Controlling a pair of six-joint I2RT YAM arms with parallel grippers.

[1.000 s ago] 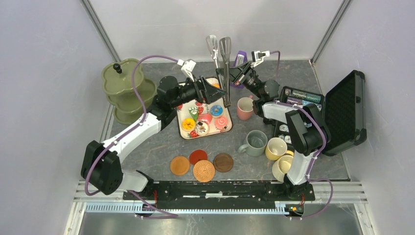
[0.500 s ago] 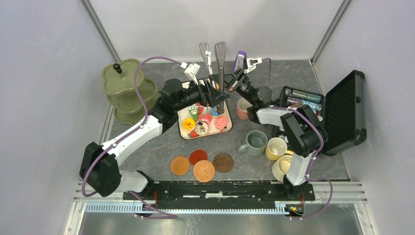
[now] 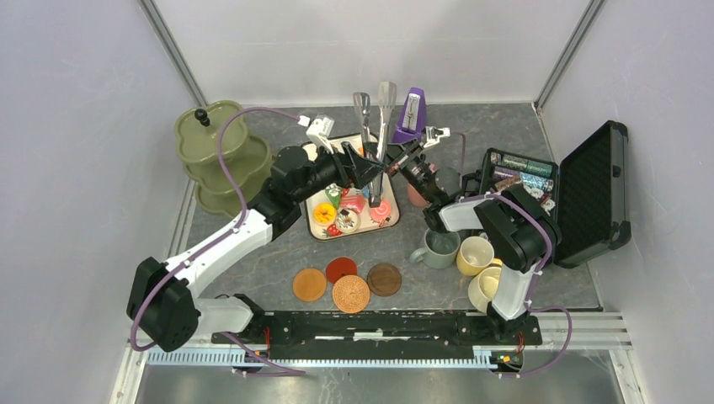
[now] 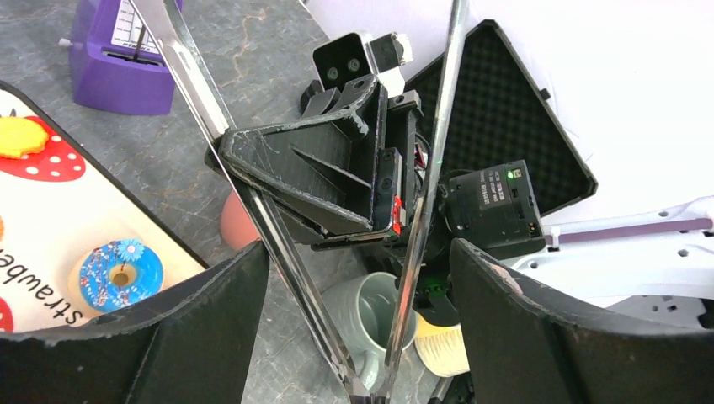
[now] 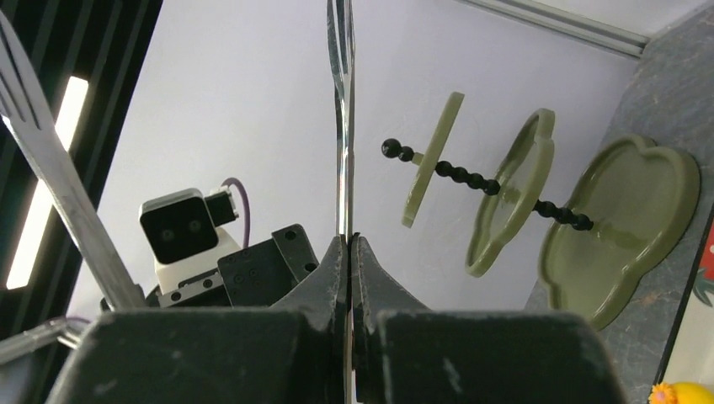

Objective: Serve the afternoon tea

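Note:
Metal tongs (image 3: 375,118) stand upright over the white tray (image 3: 383,227) of toy pastries (image 3: 347,210). My right gripper (image 3: 394,164) is shut on one arm of the tongs (image 5: 341,126). My left gripper (image 3: 364,168) is open; both tong arms (image 4: 253,202) pass between its spread fingers (image 4: 210,320) without touching them. The olive tiered stand (image 3: 221,156) is at the back left. The grey-green mug (image 3: 438,246), yellow mug (image 3: 476,254) and cream mug (image 3: 486,286) sit at the right. The pink mug (image 3: 414,195) is mostly hidden by my right arm. Coasters (image 3: 349,282) lie near the front.
A purple metronome (image 3: 410,114) stands behind the tray. An open black case (image 3: 589,189) of packets is at the far right. White walls close in the back and sides.
My right gripper and the tongs have shifted nearer over the tray. My right gripper has swung left and down, uncovering the metronome. The tong arms are still about as far apart as before.

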